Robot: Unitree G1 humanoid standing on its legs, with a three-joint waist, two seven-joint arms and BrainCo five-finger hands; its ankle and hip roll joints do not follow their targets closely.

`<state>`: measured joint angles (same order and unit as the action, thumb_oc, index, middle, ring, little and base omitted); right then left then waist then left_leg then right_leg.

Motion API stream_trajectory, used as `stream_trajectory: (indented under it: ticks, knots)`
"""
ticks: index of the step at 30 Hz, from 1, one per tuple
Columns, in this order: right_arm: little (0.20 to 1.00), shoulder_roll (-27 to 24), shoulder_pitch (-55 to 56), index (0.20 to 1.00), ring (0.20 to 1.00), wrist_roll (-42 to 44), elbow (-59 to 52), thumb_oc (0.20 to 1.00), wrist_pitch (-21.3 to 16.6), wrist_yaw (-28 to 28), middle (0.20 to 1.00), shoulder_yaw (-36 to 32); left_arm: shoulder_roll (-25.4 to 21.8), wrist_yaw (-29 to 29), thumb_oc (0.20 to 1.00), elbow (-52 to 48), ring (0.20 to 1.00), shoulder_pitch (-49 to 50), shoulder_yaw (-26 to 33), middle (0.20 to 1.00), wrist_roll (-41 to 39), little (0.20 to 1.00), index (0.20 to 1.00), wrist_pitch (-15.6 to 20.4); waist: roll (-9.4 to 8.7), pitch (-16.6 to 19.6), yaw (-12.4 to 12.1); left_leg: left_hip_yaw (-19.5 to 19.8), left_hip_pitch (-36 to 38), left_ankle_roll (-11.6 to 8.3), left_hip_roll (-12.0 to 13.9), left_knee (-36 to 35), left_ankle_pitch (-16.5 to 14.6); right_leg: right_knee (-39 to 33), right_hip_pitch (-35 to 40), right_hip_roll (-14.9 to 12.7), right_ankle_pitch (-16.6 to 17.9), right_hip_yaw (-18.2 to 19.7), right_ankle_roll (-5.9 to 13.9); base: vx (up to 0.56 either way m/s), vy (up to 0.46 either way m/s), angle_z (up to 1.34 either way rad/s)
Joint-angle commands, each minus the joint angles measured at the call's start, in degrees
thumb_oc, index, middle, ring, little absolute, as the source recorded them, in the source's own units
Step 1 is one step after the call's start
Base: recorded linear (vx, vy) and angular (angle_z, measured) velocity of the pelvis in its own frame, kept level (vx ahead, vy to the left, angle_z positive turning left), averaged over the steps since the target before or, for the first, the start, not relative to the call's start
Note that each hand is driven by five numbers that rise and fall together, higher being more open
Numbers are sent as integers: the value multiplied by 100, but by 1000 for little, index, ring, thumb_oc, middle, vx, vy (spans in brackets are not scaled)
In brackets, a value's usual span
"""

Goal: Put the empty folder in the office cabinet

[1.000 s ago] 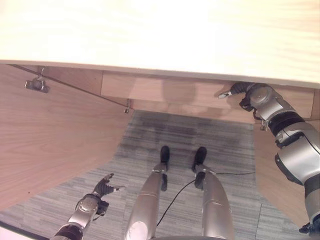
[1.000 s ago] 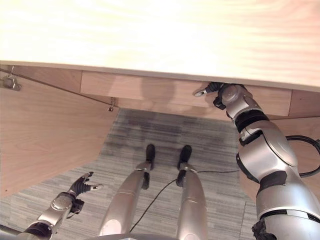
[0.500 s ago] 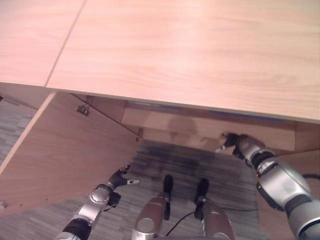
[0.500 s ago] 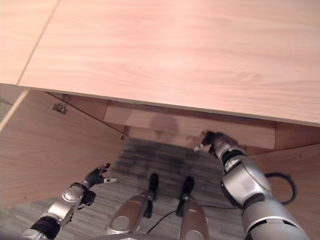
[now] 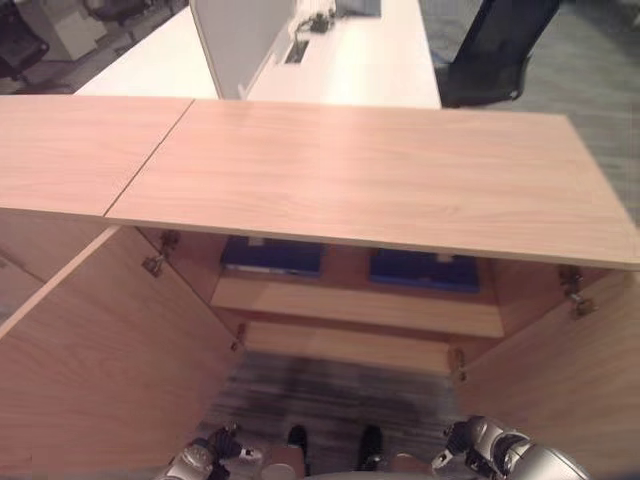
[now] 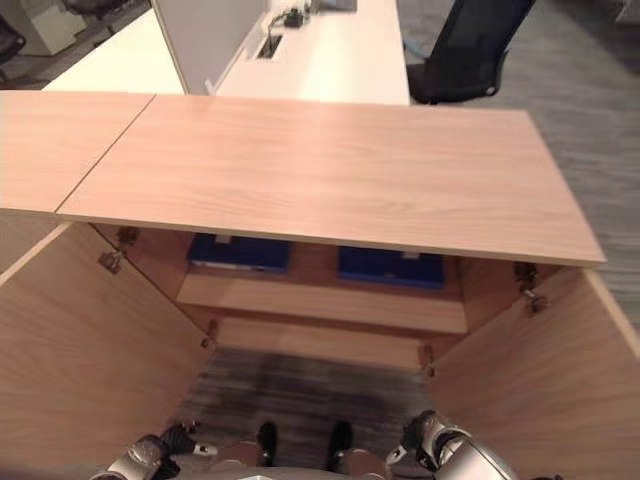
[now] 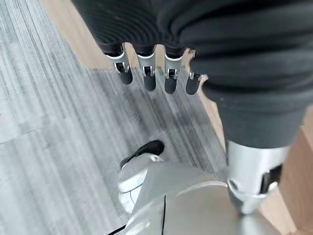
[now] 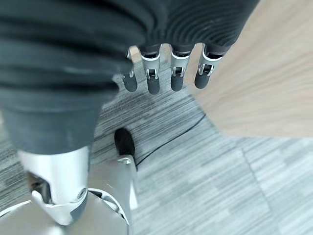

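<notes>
Left eye view: the office cabinet (image 5: 330,180) stands open, both doors swung wide. Two blue folders (image 5: 272,254) (image 5: 423,269) lie flat on its upper shelf, at 12 o'clock. Left hand (image 7: 146,73) at 7 o'clock and right hand (image 8: 166,73) at 5 o'clock hang with relaxed, straight fingers, holding nothing. An empty folder is probably light, thin and floppy; best pinched along its stiffer spine edge.
</notes>
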<state>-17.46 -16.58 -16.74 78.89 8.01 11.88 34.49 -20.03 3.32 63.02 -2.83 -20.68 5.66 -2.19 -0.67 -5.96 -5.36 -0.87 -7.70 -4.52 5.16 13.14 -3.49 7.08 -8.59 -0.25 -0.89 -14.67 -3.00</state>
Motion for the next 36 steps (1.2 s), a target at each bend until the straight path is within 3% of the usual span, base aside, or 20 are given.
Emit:
stream_trajectory:
  ticks: [1, 2, 3, 4, 5, 7, 11, 20, 24, 26, 29, 31, 36]
  knots:
    - [1000, 69, -372, 1000, 1000, 508, 73, 1000, -118, -273, 1000, -154, 174, -215, 1000, 169, 1000, -148, -29, 1000, 167, 1000, 1000, 145, -173, -276, -59, 595, -566, 294, -308, 1372, -488, -1012, 908, -81, -102, 218, 546, 25, 148, -59]
    - [1000, 126, -248, 1000, 1000, 758, 110, 1000, -198, -419, 1000, -352, 318, -296, 1000, 410, 1000, -135, 1, 1000, 151, 1000, 1000, 173, -194, -155, -5, 843, -359, 331, -372, 1205, -625, -1039, 911, -38, -52, 399, 598, 57, 179, -69]
    - [1000, 116, -155, 1000, 1000, 939, 82, 1000, -255, -482, 1000, -513, 395, -343, 1000, 553, 1000, -116, 4, 1000, 181, 1000, 1000, 215, -185, -71, 77, 849, -102, 349, -356, 902, -869, -1037, 910, -11, -17, 501, 638, 66, 200, -80]
    - [1000, 127, -78, 1000, 1000, 1029, 56, 1000, -311, -547, 1000, -597, 453, -373, 1000, 679, 1000, -115, 16, 1000, 224, 1000, 1000, 242, -190, -3, 133, 789, 78, 346, -339, 634, -900, -1032, 890, 2, 10, 582, 666, 26, 128, -71]
    - [1000, 129, -79, 1000, 1000, 1029, 55, 1000, -311, -547, 1000, -599, 451, -374, 1000, 682, 1000, -119, 15, 1000, 224, 1000, 1000, 244, -214, 11, 144, 792, 73, 349, -364, 585, -851, -1030, 867, -25, 16, 574, 670, -32, 228, -76]
    - [1000, 89, 230, 1000, 1000, 1544, -65, 1000, -481, -978, 1000, -1172, 552, -559, 1000, 1102, 1000, -321, 59, 1000, 346, 1000, 1000, 281, -281, 219, 425, 410, 484, 373, -452, -227, -739, -878, 596, -149, 212, 803, 817, -95, 333, -58]
    - [1000, 94, 521, 1000, 1000, 2024, -129, 1000, -590, -1346, 1000, -1731, 617, -736, 1000, 1245, 1000, -527, 8, 1000, 378, 1000, 1000, 376, -263, 298, 653, 142, 832, 502, -632, -1006, -480, -698, 303, -366, 410, 979, 995, -94, 269, -76]
    - [1000, 92, 1070, 1000, 1000, 2550, -294, 1000, -655, -1577, 1000, -2429, 648, -742, 1000, 1483, 1000, -603, 2, 1000, 617, 1000, 1000, 382, -225, 211, 1098, -477, 1162, 792, -946, -1586, -307, -319, -253, -576, 620, 1570, 1281, -101, 204, -51]
    - [1000, 32, 1079, 1000, 1000, 2555, -424, 1000, -669, -1682, 1000, -2529, 625, -752, 1000, 1530, 1000, -570, 77, 1000, 646, 1000, 1000, 362, -202, 19, 1113, -781, 1298, 822, -914, -1644, -319, -48, -470, -755, 617, 1215, 1319, -97, 63, -87]
    - [1000, -80, 1055, 1000, 1000, 2675, -602, 1000, -699, -1778, 1000, -2680, 610, -744, 1000, 1493, 1000, -512, 159, 1000, 607, 1000, 1000, 324, -108, -87, 1051, -1038, 1385, 814, -747, -1592, -371, 180, -358, -1255, 440, 369, 1202, -89, -33, -66]
    - [1000, -173, 1094, 1000, 1000, 2808, -709, 1000, -745, -1853, 1000, -2858, 599, -743, 1000, 1495, 1000, -506, 221, 1000, 606, 1000, 1000, 308, -108, -77, 1047, -1091, 1413, 812, -702, -1561, -398, 185, -228, -1433, 486, 482, 1233, -16, -59, -55]
    - [1000, -339, 1136, 1000, 1000, 2996, -855, 1000, -801, -1959, 1000, -3163, 584, -754, 1000, 1518, 1000, -502, 303, 1000, 602, 1000, 1000, 304, -150, 19, 1038, -1143, 1397, 782, -671, -1519, -449, -20, -50, -1704, 718, 688, 1352, 32, -137, -23]
    - [1000, -549, 1083, 1000, 1000, 3133, -908, 1000, -840, -2153, 1000, -3490, 512, -818, 1000, 1573, 1000, -582, 381, 1000, 499, 1000, 1000, 306, -336, 123, 1000, -1158, 1346, 624, -549, -1494, -436, -518, 16, -1847, 1088, 917, 1556, 75, -243, -12]
